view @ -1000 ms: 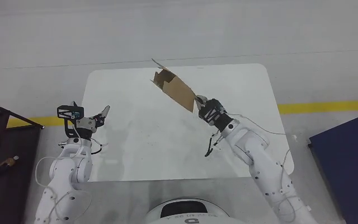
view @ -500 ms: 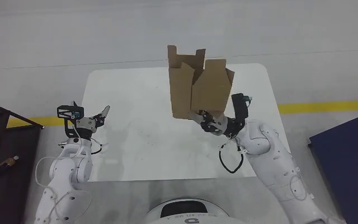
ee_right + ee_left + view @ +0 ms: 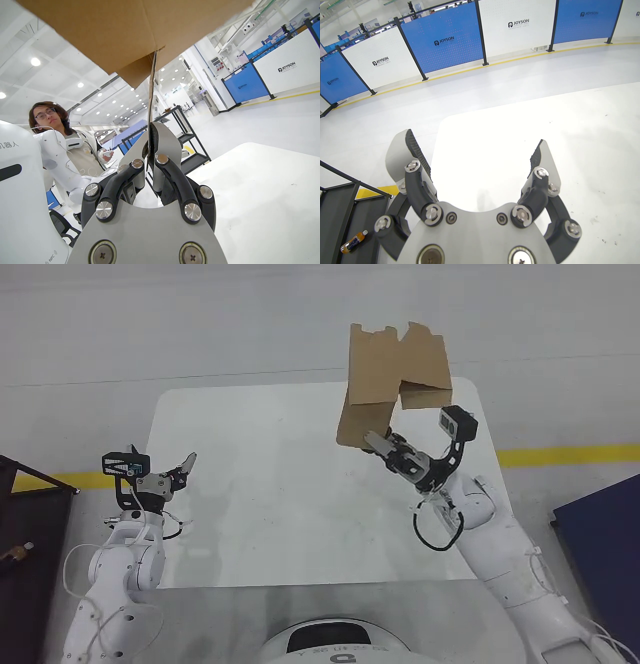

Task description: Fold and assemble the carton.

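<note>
The brown carton [image 3: 385, 374] is held up over the far right part of the white tabletop [image 3: 270, 504], with its notched flaps reaching past the far edge. The right pincer [image 3: 377, 441] grips it at the near lower edge. The left pincer [image 3: 182, 467] hangs at the tabletop's left edge, well apart from the carton. A yellow floor line [image 3: 570, 452] runs off to the right, and a dark rack [image 3: 30, 524] stands at the left.

Bright, even overhead light. Round ceiling lamps [image 3: 35, 61] flare in the right wrist view. White bench [image 3: 570, 130] glares, nearly washed out. Fence panels [image 3: 445, 45] bow toward the left wrist view's edges: wide-angle distortion.
</note>
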Robot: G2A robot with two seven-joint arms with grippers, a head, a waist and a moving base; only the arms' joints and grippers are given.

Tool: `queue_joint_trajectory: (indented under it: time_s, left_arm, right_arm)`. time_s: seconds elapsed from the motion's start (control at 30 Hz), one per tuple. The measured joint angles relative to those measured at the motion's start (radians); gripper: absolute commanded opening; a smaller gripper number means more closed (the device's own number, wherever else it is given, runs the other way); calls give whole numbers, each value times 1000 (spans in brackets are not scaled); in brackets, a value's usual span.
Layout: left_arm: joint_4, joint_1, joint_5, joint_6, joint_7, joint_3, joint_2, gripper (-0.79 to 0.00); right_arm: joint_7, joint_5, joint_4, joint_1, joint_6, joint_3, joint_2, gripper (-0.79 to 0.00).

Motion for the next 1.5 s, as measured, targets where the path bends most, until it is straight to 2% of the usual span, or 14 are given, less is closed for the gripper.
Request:
queue_joint_trajectory:
  time_s: [0.17, 0.33, 0.57, 0.8, 1.13, 1.27, 1.33, 1.4, 1.47, 1.5]
  left_arm:
    - [0, 0, 0, 0, 0, 0, 0, 0]
    - [0, 0, 0, 0, 0, 0, 0, 0]
    - [0, 0, 0, 0, 0, 0, 0, 0]
    - [0, 0, 0, 0, 0, 0, 0, 0]
    - [0, 0, 1, 1, 1, 0, 0, 0]
    - [-23, 3, 4, 3, 53, 13, -5, 0]
    - [-35, 4, -65, -11, 56, 14, -8, 0]
    - [-44, -6, -120, -49, 11, 14, -9, 0]
    - [-56, -22, -206, -117, -50, 21, -9, 0]
    - [-64, -34, -296, -191, -103, 26, -8, 0]
  right_arm:
    - [5, -4, -2, -2, 0, 9, 1, -785]
    - [-15, -79, -11, -6, 0, 26, 0, -785]
    - [-144, -340, -28, -26, 2, 55, -12, -785]
    - [-291, -610, -58, -44, 114, 53, -31, -785]
    - [-315, -629, -57, -48, 135, 50, -34, -785]
    - [-305, -640, -63, -49, 145, 47, -34, -785]
    - [-279, -664, -76, -50, 140, 39, -33, -785]
    - [-255, -686, -83, -48, 101, 36, -30, -785]
    - [-236, -708, -87, -46, 68, 35, -27, -785]
    - [-226, -726, -92, -45, 51, 35, -25, -785]
